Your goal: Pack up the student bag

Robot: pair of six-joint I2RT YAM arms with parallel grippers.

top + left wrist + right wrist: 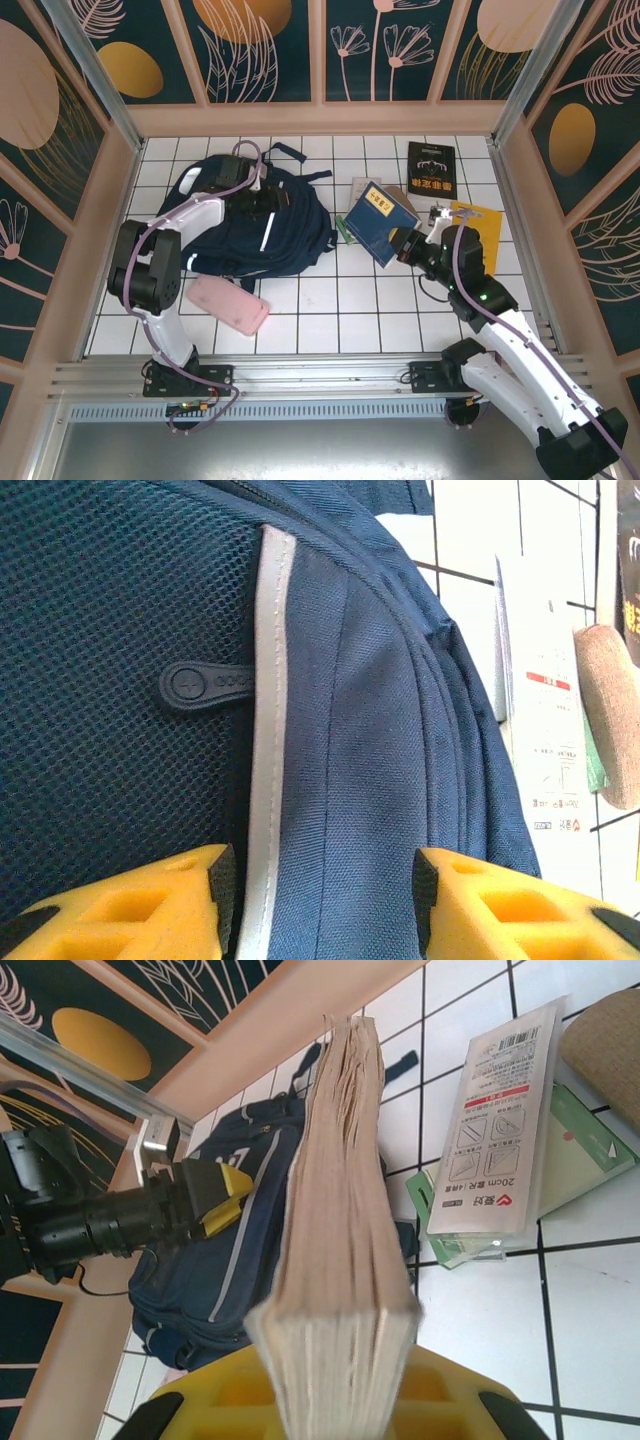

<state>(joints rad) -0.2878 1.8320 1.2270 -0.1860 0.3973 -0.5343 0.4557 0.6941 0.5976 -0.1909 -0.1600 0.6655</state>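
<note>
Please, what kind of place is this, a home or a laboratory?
Probably a laboratory robot cell, not a home: a white gridded table boxed in by printed wall panels on a metal frame, with a backpack laid out for packing.

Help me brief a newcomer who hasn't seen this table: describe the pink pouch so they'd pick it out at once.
Find the student bag, the big navy backpack on the left of the white tiled table. Just in front of it, toward the table's near edge, lies the pink pouch. It alone is pale pink, flat and round-cornered, against the dark bag beside it.
</note>
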